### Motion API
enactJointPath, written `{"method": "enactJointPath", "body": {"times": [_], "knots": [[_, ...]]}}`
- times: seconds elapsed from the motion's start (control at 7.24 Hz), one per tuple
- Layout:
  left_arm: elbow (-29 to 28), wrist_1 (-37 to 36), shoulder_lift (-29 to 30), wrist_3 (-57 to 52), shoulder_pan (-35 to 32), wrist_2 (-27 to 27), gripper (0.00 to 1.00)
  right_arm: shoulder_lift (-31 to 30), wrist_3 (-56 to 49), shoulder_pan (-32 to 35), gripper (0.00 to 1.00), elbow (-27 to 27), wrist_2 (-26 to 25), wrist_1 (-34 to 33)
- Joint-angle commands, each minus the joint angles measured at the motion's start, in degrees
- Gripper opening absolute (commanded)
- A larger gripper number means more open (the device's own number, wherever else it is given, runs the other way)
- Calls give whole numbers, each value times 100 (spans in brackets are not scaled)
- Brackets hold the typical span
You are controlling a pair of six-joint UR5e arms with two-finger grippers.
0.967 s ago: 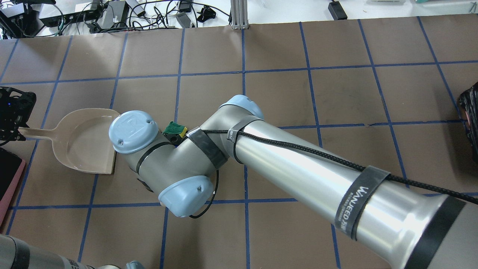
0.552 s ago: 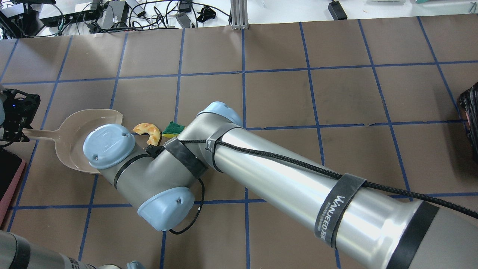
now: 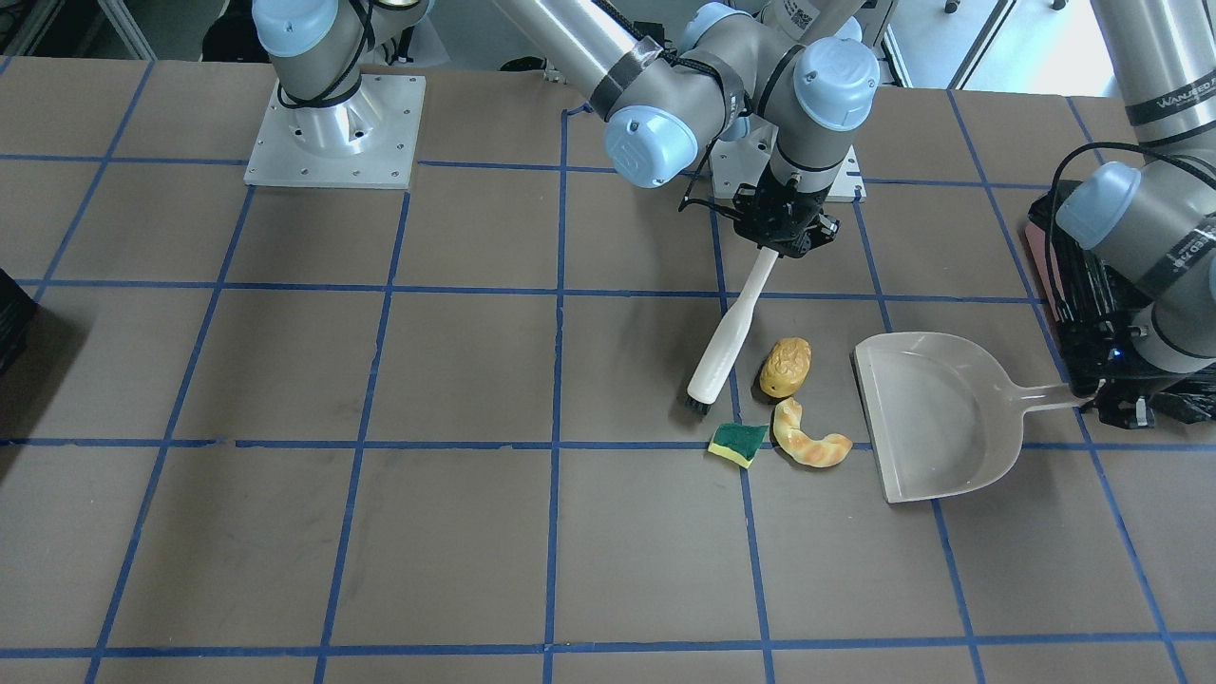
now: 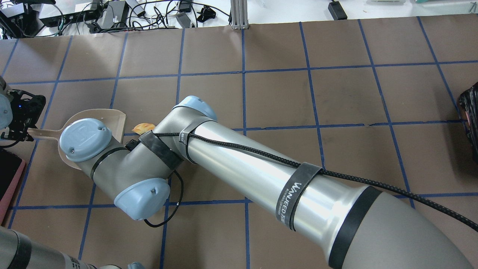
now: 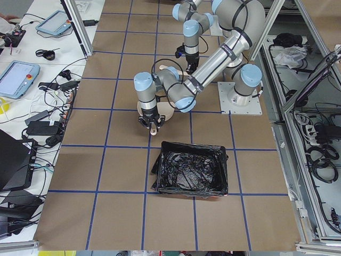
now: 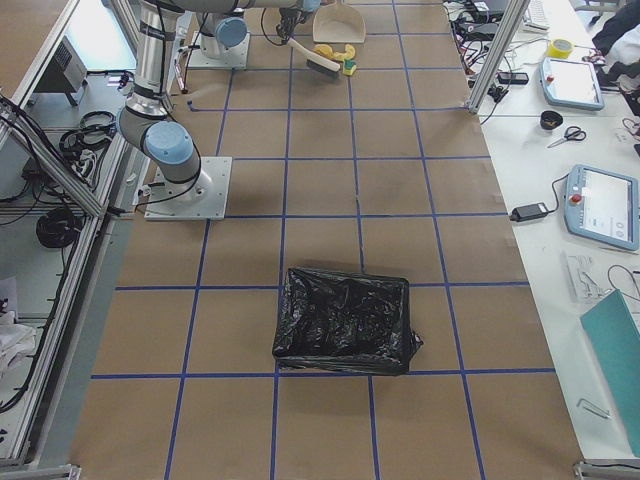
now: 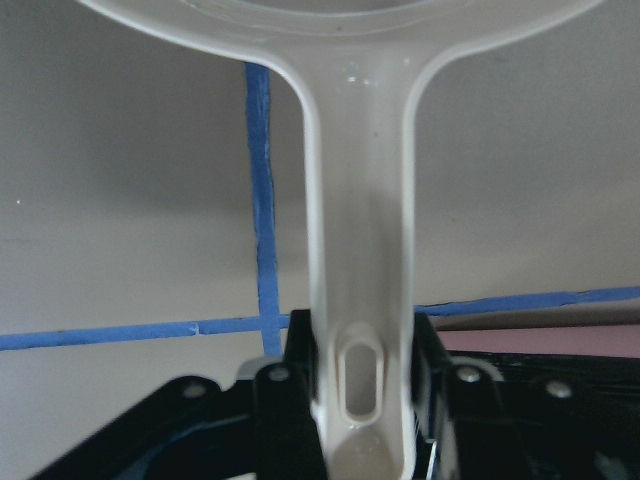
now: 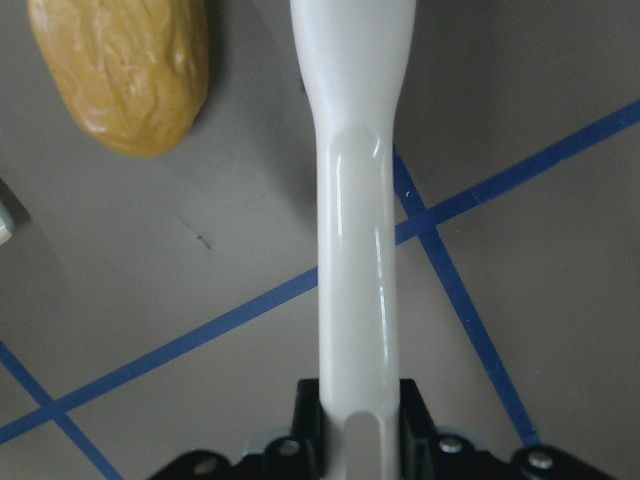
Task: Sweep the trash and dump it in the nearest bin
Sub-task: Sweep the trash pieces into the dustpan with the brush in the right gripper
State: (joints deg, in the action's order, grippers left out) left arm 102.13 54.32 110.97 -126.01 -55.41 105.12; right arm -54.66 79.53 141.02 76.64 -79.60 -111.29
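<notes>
My left gripper (image 3: 1092, 399) is shut on the handle of the beige dustpan (image 3: 940, 418), which is tilted with its handle raised off the table; the wrist view shows the handle (image 7: 360, 250) between the jaws. My right gripper (image 3: 784, 233) is shut on a white brush (image 3: 722, 342) whose bristles touch the table. The yellow-brown potato piece (image 3: 786, 367), green-and-yellow sponge (image 3: 738, 443) and golden croissant (image 3: 807, 439) lie between brush and pan mouth. The potato (image 8: 125, 70) is beside the brush handle (image 8: 355, 250). In the overhead view only the croissant (image 4: 143, 127) shows beside the dustpan (image 4: 93, 116).
A pink bin with a black bag (image 5: 189, 169) stands close behind my left arm, and shows at the table edge (image 3: 1040, 233). A second black-bagged bin (image 6: 345, 320) stands far off toward my right end. Blue tape lines grid the brown table.
My right arm has swung left in the overhead view; its wrist is now over the dustpan's edge and hides the sponge. The dustpan and left gripper have shifted slightly toward the trash.
</notes>
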Motion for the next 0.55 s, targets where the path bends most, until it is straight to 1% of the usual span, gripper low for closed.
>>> {"method": "enactJointPath", "body": {"times": [0.0,0.14,0.41], "knots": [[-9,-9,12,-3,-5,26,0,217,-95,13,0,-314,23,11],[-9,-10,12,-3,-5,35,0,436,-287,13,0,-534,302,-15],[0,-131,12,15,-14,79,0,876,-543,13,0,-1096,313,-50]]}}
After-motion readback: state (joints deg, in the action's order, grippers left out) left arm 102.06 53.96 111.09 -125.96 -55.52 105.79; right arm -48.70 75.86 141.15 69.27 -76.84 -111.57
